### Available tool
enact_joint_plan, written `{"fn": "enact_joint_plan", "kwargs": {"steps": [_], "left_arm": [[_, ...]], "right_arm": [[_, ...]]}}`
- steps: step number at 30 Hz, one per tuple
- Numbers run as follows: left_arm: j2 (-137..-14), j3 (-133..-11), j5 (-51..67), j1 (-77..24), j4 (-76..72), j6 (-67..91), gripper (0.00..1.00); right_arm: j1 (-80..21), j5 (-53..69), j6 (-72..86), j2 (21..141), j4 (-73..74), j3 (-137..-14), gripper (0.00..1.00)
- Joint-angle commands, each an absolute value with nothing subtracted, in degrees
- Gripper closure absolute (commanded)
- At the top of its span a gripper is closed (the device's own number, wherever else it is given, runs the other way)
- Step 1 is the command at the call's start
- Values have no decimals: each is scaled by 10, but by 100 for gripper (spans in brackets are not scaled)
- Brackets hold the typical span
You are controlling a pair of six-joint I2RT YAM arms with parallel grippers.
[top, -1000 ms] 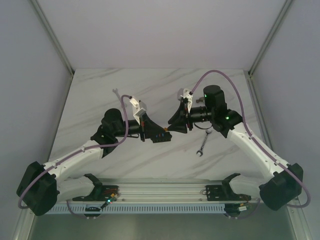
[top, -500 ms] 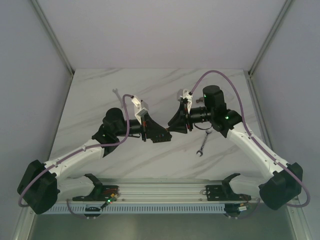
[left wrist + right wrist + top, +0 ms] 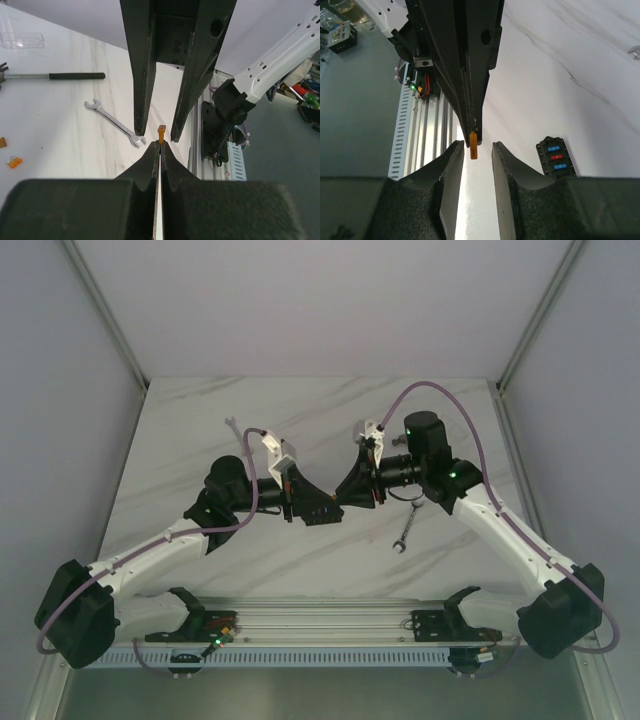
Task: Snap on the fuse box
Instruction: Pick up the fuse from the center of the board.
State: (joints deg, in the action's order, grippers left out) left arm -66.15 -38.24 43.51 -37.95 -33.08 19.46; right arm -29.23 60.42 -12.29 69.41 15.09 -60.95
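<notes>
On table [image 3: 560, 75], fuse box [image 3: 557, 157] face-up, lengthwise along parted right claw [image 3: 477, 144]; left claw [image 3: 160, 144] tight on orange fuse [image 3: 161, 133]

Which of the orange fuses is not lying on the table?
The orange fuse pinched in the shut left claw, held off the table; the two loose fuses lie flat on it.

In the left wrist view, only the tip of the orange fuse [image 3: 161, 131] showed above the pinched fingers [image 3: 150, 160] of the left gripper [image 3: 160, 146]; the rest sat hidden between them. The hammer [image 3: 60, 76] and a loose orange piece [image 3: 2, 142] were cut off by the left edge. In the right wrist view, a finger [image 3: 520, 175] of the right gripper [image 3: 473, 146] hid the near end of the fuse box [image 3: 555, 150]
</notes>
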Motion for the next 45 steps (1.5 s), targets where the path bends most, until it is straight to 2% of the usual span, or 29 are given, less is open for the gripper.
{"fn": "enact_joint_plan", "kwargs": {"steps": [1, 7, 14, 19, 23, 31, 34, 39, 45], "left_arm": [[-663, -397, 447, -383, -365, 196, 100], [-666, -397, 450, -384, -362, 194, 100], [-668, -393, 445, -384, -338, 177, 100], [-663, -389, 441, -384, -337, 174, 100], [-662, -388, 439, -384, -339, 175, 100], [-662, -385, 431, -384, -338, 175, 99], [-657, -376, 405, -384, -327, 174, 82], [-637, -340, 315, -382, -300, 186, 68], [-626, -312, 183, -375, -255, 256, 54]], "right_arm": [[-293, 624, -130, 702, 151, -626, 65], [-294, 628, -133, 703, 150, -629, 71], [-293, 633, -131, 699, 150, -631, 67], [-293, 633, -128, 696, 151, -632, 68], [-293, 634, -127, 698, 151, -631, 72], [-293, 624, -128, 699, 155, -629, 87], [-293, 599, -122, 699, 156, -627, 93], [-293, 517, -89, 697, 155, -612, 99], [-300, 391, -14, 670, 130, -572, 100]]}}
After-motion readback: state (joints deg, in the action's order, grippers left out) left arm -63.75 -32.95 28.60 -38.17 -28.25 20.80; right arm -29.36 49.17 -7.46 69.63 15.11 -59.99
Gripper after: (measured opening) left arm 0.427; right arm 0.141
